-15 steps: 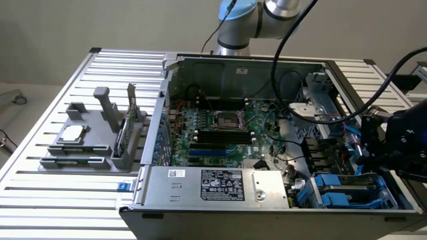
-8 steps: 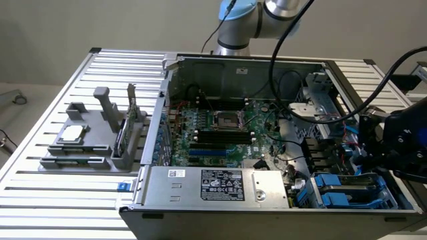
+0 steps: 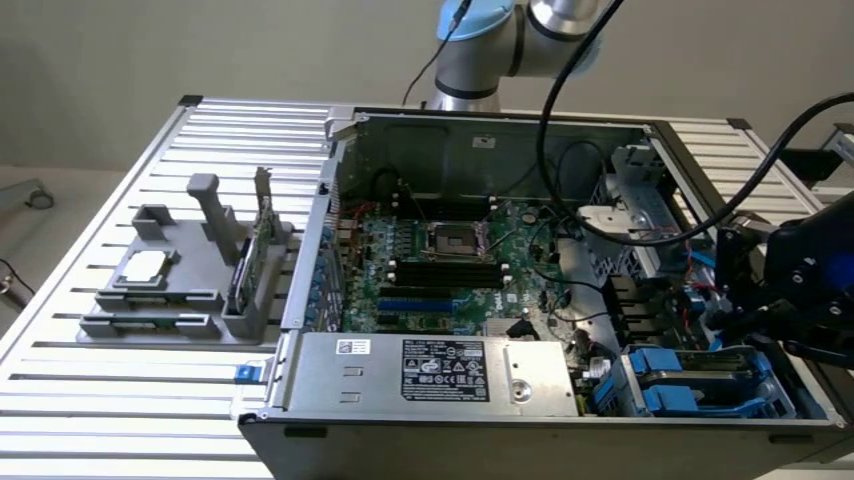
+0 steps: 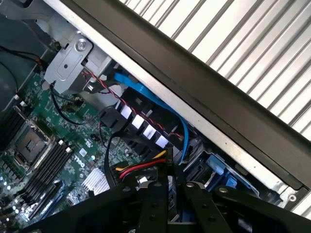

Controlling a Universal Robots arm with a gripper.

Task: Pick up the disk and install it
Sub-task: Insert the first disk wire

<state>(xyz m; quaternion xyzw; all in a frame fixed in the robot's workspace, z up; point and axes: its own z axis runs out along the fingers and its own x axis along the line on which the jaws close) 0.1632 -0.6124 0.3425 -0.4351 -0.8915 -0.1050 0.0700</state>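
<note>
Gripper [image 4: 170,188] clenched: fingers nearly together, probably something thin between them. It hangs just over the drive bay in the front corner of the case [image 3: 534,445], on the exterior view's right, probably low so as to line up with the bay. Disk [image 3: 683,368], blue-framed, lies in that bay, close to the fingertips. Can't tell if it's fully seated, as it's partly hidden. Motherboard [image 3: 441,260] is bare. Parts holder [image 3: 134,330] sits well apart on the table [image 3: 80,400].
</note>
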